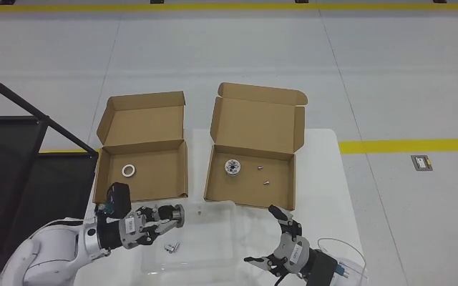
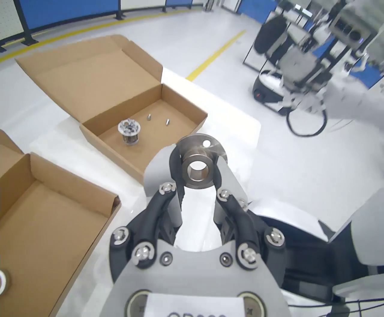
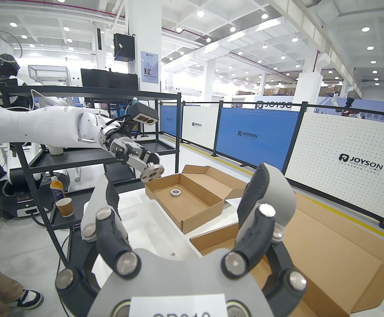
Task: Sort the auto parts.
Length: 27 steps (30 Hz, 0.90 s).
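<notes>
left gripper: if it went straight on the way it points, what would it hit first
Likely nothing near: it would pass above the cardboard box holding small parts, ahead of the left gripper and its flanged bushing; depth unclear.

A pale grey glossy floor (image 1: 215, 57) carries yellow painted lines (image 1: 401, 146). A black metal shelf rack (image 3: 72, 159) stands left; behind it, blue and white partition panels (image 3: 258, 132) under round ceiling lights (image 3: 200, 13).

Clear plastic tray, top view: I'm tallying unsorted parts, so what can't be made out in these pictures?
Small silver metal pieces in the clear plastic tray, top view: too small to identify.
White ring in its brown cardboard box, left wrist view: cut off by the picture's edge.
Grey flanged metal bushing, left wrist view: its sides hidden by the fingers of the left end effector.
</notes>
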Each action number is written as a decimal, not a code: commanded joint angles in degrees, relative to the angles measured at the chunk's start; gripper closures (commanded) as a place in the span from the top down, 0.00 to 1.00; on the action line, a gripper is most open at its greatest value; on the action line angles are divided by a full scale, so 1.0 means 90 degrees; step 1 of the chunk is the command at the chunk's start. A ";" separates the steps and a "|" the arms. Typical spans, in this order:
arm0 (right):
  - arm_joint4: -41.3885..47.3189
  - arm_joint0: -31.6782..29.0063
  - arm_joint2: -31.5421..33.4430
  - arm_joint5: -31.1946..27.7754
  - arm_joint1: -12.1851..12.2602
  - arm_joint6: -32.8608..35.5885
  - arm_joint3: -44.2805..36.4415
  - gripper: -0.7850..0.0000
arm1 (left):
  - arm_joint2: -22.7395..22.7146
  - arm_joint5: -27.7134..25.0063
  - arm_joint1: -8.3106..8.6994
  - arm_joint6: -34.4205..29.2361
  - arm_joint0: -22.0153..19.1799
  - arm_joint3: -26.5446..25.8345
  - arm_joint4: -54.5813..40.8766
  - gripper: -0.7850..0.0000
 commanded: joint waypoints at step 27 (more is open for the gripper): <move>0.0000 0.0000 0.0000 0.0000 0.0000 0.0000 0.0000 1.00 | -0.0268 0.2175 0.0490 0.0220 -0.0979 0.0819 -0.0100 0.00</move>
